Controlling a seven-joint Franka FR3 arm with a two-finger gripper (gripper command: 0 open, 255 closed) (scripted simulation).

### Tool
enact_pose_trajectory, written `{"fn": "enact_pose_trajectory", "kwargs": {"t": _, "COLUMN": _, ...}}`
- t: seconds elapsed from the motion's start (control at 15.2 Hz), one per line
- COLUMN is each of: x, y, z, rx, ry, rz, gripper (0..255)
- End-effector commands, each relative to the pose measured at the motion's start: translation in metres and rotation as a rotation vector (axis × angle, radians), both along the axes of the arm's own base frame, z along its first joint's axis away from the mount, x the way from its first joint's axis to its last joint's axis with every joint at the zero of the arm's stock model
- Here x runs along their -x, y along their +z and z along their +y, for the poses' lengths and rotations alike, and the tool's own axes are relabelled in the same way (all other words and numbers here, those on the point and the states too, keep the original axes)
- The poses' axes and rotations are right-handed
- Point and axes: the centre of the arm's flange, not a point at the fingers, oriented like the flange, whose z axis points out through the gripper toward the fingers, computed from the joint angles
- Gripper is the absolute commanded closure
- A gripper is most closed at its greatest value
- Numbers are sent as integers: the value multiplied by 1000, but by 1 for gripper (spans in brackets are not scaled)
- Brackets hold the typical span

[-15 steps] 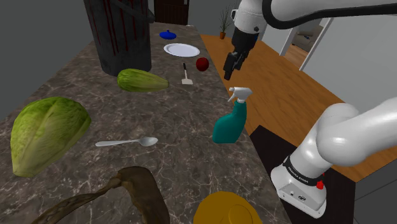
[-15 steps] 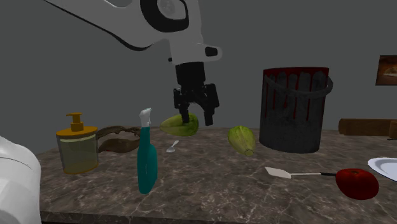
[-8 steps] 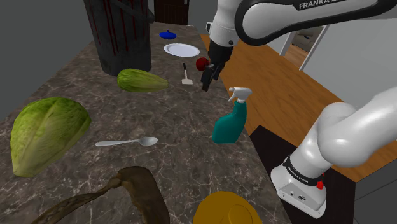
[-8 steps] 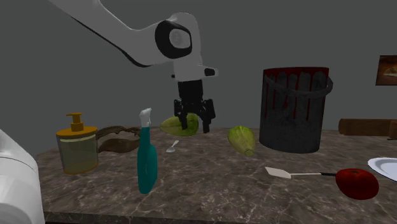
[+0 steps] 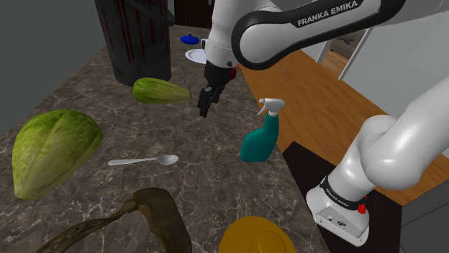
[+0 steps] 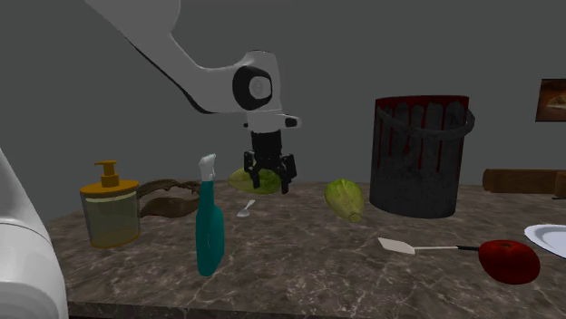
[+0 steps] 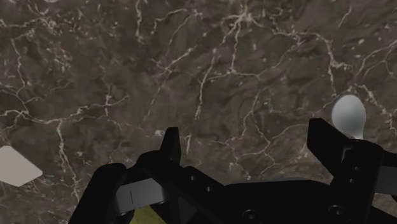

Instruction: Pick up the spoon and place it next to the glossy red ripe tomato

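A silver spoon (image 5: pixel 144 160) lies flat on the dark marble counter (image 5: pixel 216 180), its bowl toward the teal spray bottle (image 5: pixel 260 136). My black gripper (image 5: pixel 204 104) hangs open above the counter, well short of the spoon and past it toward the far end. From the wrist, the spoon's bowl (image 7: pixel 348 116) shows just beyond one fingertip (image 7: pixel 331 143), and nothing sits between the fingers. In the second exterior view the gripper (image 6: pixel 267 181) hovers above and to the right of the spoon (image 6: pixel 245 211). The glossy red tomato (image 6: pixel 509 261) rests far off at that view's right.
A dark bucket (image 5: pixel 135 36), an oblong green vegetable (image 5: pixel 160 90) and a large green cabbage (image 5: pixel 50 147) stand along the shoulder view's left. A white spatula (image 6: pixel 426 246) lies near the tomato. An orange-capped soap dispenser (image 6: pixel 110 213) and a brown object (image 5: pixel 155 215) sit at the near end.
The arm has swung the open gripper toward the shoulder view's left and downward, from beside the spray bottle's top to over the counter's middle. The spoon has not moved.
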Motion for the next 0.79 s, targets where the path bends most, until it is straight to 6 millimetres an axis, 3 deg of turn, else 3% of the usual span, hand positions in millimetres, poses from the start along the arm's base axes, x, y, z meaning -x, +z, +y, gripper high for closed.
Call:
{"fn": "enact_pose_trajectory", "kwargs": {"t": 0.0, "x": -9, "y": -13, "z": 18, "rx": -17, "ry": 32, "rz": -4, "gripper": 0}}
{"fn": "enact_pose_trajectory", "kwargs": {"t": 0.73, "x": -40, "y": -60, "z": 136, "rx": -105, "ry": 207, "rz": -20, "gripper": 0}}
